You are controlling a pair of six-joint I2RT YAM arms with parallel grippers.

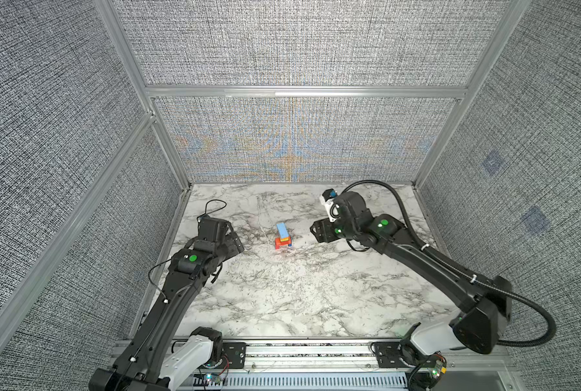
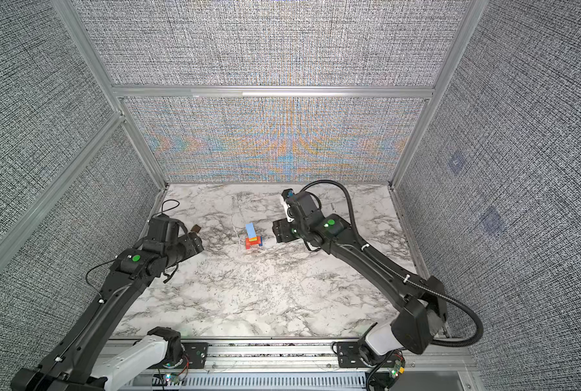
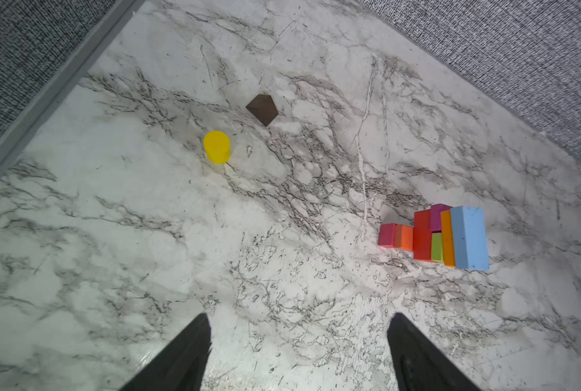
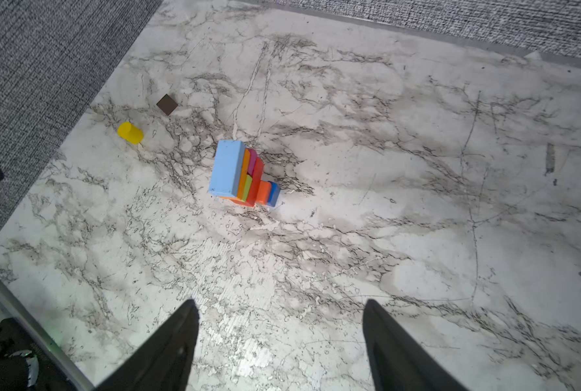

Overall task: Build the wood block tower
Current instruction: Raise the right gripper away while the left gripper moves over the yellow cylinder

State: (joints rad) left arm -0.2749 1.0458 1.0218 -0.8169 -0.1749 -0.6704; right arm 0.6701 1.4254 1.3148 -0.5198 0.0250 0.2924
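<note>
The tower [image 1: 283, 235] stands mid-table in both top views [image 2: 253, 235]: red and blue blocks at the base, orange, lime and magenta above, a light blue brick [image 4: 227, 168] on top. A dark brown block [image 3: 262, 109] and a yellow cylinder [image 3: 217, 147] lie loose on the marble to its left. My left gripper [image 3: 299, 318] hangs open and empty left of the tower, near the two loose wood blocks. On the tower's right, apart from it, my right gripper [image 4: 280, 304] is open with nothing between its fingers.
The marble table [image 1: 299, 298] is walled by grey fabric panels on three sides, with an aluminium rail [image 1: 309, 352] along the front. A thin black cable [image 1: 214, 204] loops behind the left arm.
</note>
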